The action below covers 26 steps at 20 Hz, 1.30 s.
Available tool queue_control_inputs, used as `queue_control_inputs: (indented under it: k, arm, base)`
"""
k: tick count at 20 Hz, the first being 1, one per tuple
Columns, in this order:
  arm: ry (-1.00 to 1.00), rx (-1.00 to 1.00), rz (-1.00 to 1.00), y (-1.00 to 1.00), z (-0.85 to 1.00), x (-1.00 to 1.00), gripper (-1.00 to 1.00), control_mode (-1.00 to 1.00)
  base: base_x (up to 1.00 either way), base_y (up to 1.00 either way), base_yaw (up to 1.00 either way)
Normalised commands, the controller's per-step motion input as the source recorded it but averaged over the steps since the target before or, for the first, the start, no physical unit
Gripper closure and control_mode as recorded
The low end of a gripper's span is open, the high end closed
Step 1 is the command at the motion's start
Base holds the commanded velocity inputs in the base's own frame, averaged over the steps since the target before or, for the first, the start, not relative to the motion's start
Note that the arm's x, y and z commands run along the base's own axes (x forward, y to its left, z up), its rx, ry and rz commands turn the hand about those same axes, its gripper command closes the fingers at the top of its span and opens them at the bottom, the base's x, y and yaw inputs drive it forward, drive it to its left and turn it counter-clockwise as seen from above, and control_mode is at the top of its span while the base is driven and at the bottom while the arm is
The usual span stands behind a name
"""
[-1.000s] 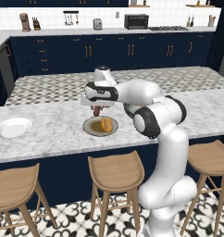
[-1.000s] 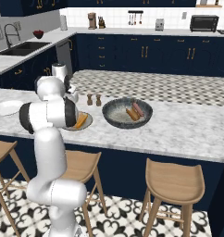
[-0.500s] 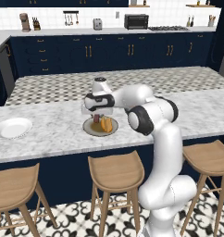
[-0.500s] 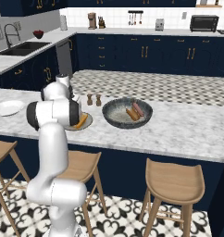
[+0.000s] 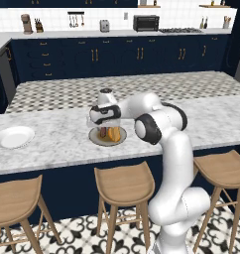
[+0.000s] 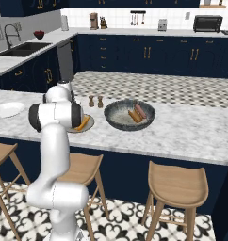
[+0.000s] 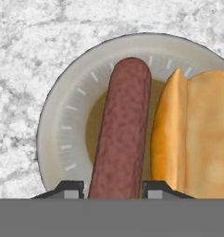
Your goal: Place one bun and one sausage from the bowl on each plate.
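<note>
My gripper (image 7: 114, 187) is shut on a reddish-brown sausage (image 7: 121, 134), one finger tip on each side of it. The sausage lies lengthwise over the brown centre of the beige plate (image 7: 63, 129), just left of a golden bun (image 7: 197, 134) on the same plate. From the left base view the hand hangs low over this plate (image 5: 121, 140) on the marble island. The white plate (image 5: 13, 137) sits bare, far to the left. The dark-grey bowl (image 6: 117, 121) stands right of the beige plate (image 6: 89, 125) and holds one bun (image 6: 134, 116) and one sausage (image 6: 141, 110).
Two small shakers (image 6: 95, 101) stand behind the beige plate. Wooden stools (image 5: 121, 182) line the island's near edge. A floor with patterned tiles (image 5: 52, 94) runs behind the island.
The hand has come down with the sausage toward the beige plate, from well above it to just over it. The bun, bowl and white plate have not moved.
</note>
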Motion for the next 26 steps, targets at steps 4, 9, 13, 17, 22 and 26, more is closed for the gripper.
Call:
queue_control_inputs:
  k: [4,9,13,17,22,26]
  arm:
    - [-0.01,0.0,0.0,0.0,-0.22,0.05,1.0,-1.0]
    - [-0.03,-0.01,0.0,0.0,-0.09,0.07,1.0,-1.0]
    - [0.0,0.0,0.0,0.0,0.0,0.0,1.0,-1.0]
    - [0.0,0.0,0.0,0.0,0.0,0.0,-1.0,-1.0]
    - [0.0,0.0,0.0,0.0,0.0,0.0,-1.0,-1.0]
    - [0.0,0.0,0.0,0.0,0.0,0.0,-1.0,-1.0]
  base:
    - [0.0,0.0,0.0]
    - [0.0,0.0,0.0]
    - [0.0,0.0,0.0]
    - [0.0,0.0,0.0]
    - [0.0,0.0,0.0]
    - [0.0,0.0,0.0]
